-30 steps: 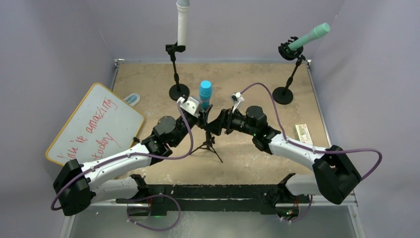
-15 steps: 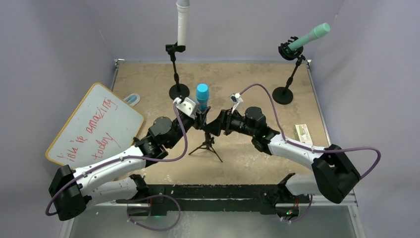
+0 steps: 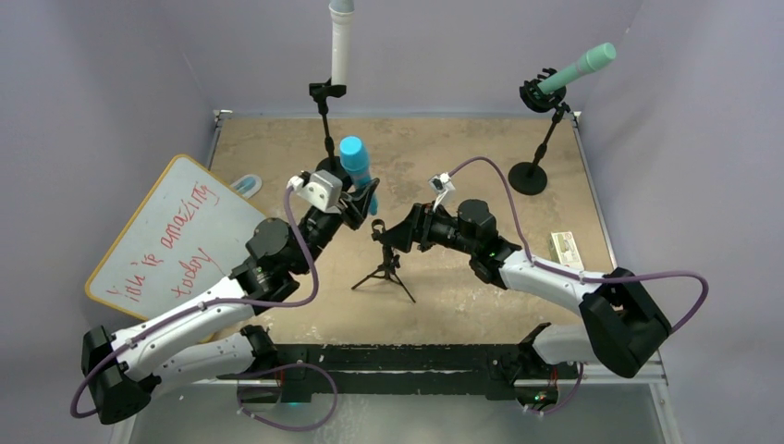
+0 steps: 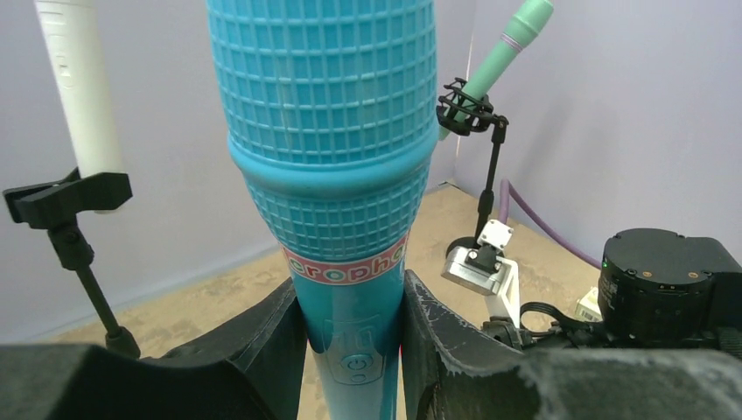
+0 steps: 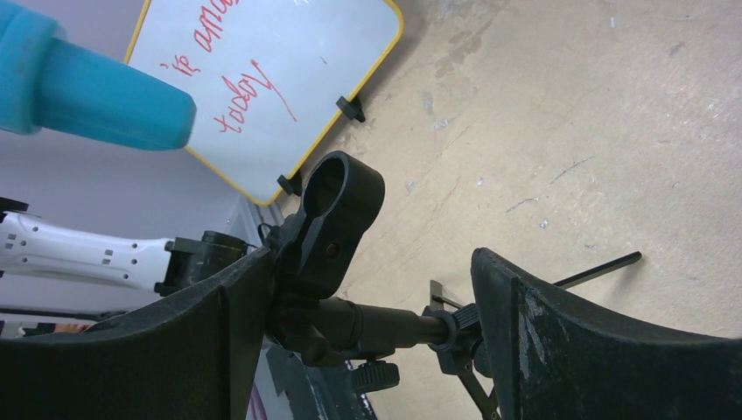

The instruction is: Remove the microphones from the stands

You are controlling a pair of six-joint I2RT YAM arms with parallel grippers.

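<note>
The blue microphone (image 3: pixel 353 159) (image 4: pixel 332 131) is clear of the stand, up and to the left of it, tilted with its mesh head uppermost. My left gripper (image 3: pixel 362 198) (image 4: pixel 350 297) is shut on its smooth handle just below the red label. The small black tripod stand (image 3: pixel 386 264) stands mid-table with its clip (image 3: pixel 377 227) (image 5: pixel 337 210) empty. My right gripper (image 3: pixel 394 239) (image 5: pixel 372 271) is wide open around the stand's upper shaft, one finger by the clip and the other by the collar. The microphone's lower end (image 5: pixel 96 96) hangs above and left of the clip.
A white microphone (image 3: pixel 340 46) on a round-base stand is at the back centre. A green one (image 3: pixel 578 69) on another stand is at the back right. A whiteboard (image 3: pixel 176 231) with red writing lies at the left. A small box (image 3: pixel 566 248) sits at the right edge.
My left gripper has carried the blue microphone up and to the left, out of the stand's clip. The right gripper has stayed on the stand.
</note>
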